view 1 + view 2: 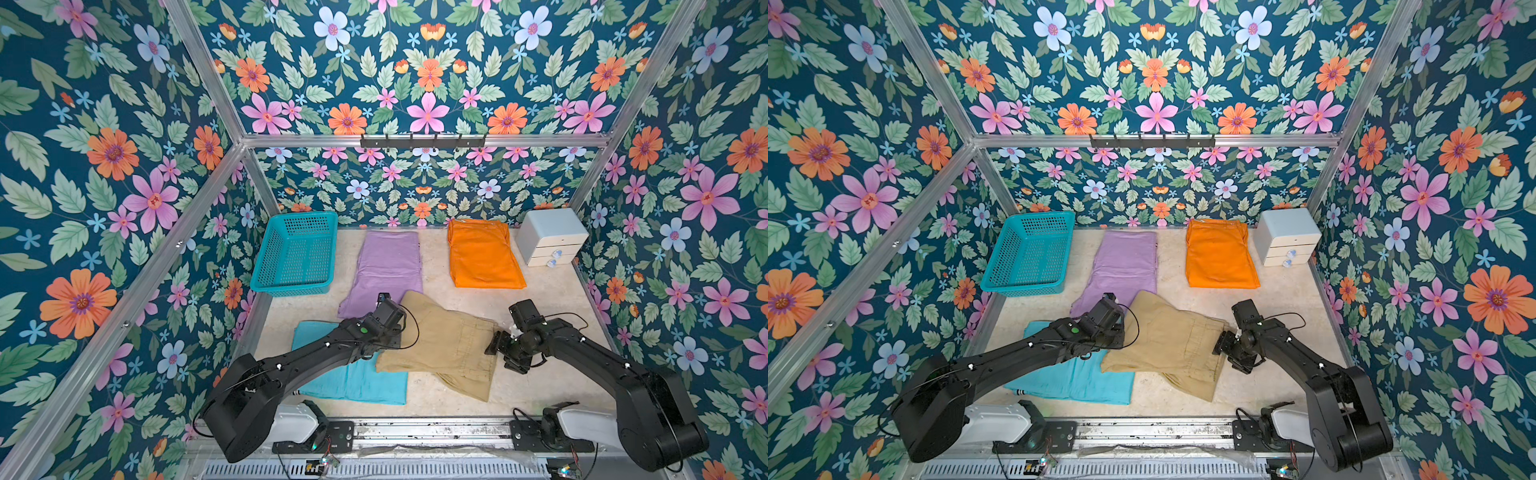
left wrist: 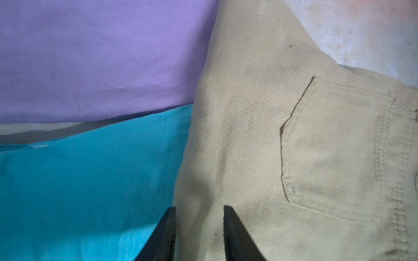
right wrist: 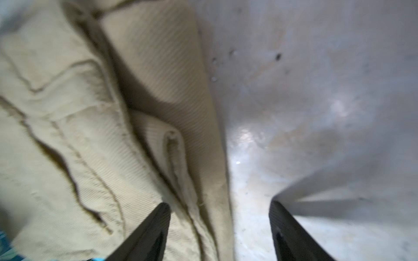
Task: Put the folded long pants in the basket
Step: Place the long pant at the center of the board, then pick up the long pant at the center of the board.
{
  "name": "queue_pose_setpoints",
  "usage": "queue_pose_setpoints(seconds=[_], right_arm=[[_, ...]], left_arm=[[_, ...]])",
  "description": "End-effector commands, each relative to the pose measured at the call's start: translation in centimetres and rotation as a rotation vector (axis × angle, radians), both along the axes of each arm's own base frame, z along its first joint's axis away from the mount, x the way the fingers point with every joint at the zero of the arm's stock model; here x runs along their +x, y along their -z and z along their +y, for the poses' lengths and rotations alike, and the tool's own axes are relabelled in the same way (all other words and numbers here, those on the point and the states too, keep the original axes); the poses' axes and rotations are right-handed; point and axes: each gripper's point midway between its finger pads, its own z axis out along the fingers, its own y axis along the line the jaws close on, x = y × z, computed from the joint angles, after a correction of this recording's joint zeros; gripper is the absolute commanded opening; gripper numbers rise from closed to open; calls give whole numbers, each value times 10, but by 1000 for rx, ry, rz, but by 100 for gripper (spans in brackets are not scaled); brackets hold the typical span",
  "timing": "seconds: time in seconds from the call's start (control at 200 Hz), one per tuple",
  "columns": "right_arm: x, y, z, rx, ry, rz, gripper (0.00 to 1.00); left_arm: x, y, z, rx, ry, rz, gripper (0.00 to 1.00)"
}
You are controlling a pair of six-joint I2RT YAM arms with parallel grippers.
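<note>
Lying rumpled mid-table, the khaki pants (image 1: 440,340) overlap the turquoise pants (image 1: 353,378) and a corner of the lilac pants (image 1: 386,266). The left gripper (image 2: 200,226) stands parted astride one khaki edge, pinching nothing; the right gripper (image 3: 219,226) gapes wide astride the opposite edge. The basket (image 1: 291,287) sits apart at the far left corner.

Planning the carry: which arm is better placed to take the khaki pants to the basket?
Left. The left gripper, jaws open, is at the khaki pants edge nearest the basket; the right gripper is opposite.
</note>
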Motion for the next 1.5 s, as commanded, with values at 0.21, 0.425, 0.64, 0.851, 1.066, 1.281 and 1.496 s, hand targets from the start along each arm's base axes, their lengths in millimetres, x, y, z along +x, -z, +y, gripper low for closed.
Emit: queue_pose_setpoints(seconds=[0.21,0.425,0.64,0.851,1.066,1.281,1.496], right_arm=[[3,26,9,47,49,49,60],[7,24,-6,-51,49,28,19],[7,19,-19,-135,11,17,1],[6,22,-20,-141,-5,18,0],[5,26,-20,-144,-11,27,0],[4,25,-20,-148,-18,28,0],[3,25,-21,-153,-24,28,0]], left_arm=[[30,-5,10,102,9,-20,47],[47,9,7,42,21,45,52],[45,25,-18,-60,90,106,55],[40,34,-35,-142,128,143,54],[41,31,-33,-144,104,138,50],[42,-13,-35,-234,104,57,52],[34,8,-28,-196,94,108,56]])
